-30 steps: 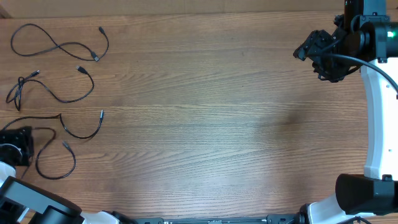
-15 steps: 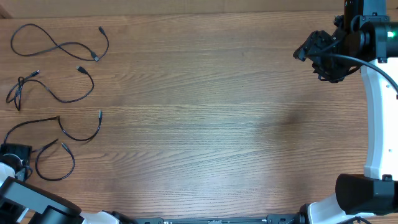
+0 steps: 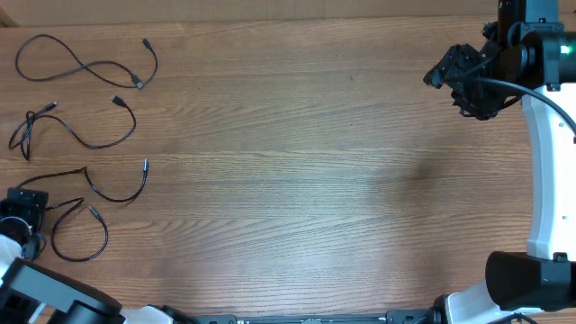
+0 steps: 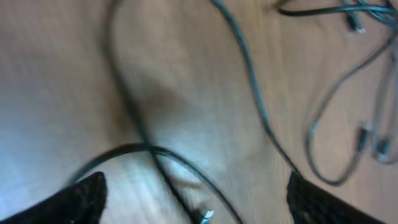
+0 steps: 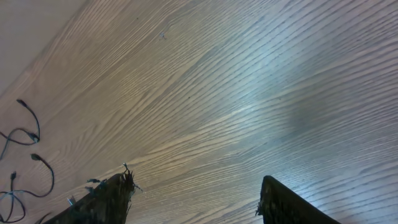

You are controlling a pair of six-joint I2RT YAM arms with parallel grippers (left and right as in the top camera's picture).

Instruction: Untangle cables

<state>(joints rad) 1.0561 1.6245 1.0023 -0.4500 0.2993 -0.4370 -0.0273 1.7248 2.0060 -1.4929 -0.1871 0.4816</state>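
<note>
- Your left gripper (image 4: 194, 185) sits at the left edge of the table (image 3: 297, 180). Its fingers are spread wide and clamp nothing.
- The lower cable (image 3: 117, 199) runs across the wood between those fingers. In the blurred left wrist view it looks loose, not pinched.
- The step in hand looks like parting cleanly from this cord. Lift straight up rather than sweeping sideways, so neither pad hooks the strand and drags it.
- Check the wrist view as you rise. If the cord lifts with a finger, stop, lower, and shake it free.
- The lower cable loops near the front left corner. The middle cable (image 3: 90, 145) lies just behind it and the top cable (image 3: 99, 63) sits at the far left corner.
- From overhead, none of the three touches another, so the untangling looks nearly done.
- Keep that spacing. The lower cord's far plug sits closest to the middle cable's curve, so don't nudge it that way.
- Your right gripper (image 5: 194, 180) hangs over bare wood well away at the far right. Its fingers are apart and empty, so leave it parked.
</note>
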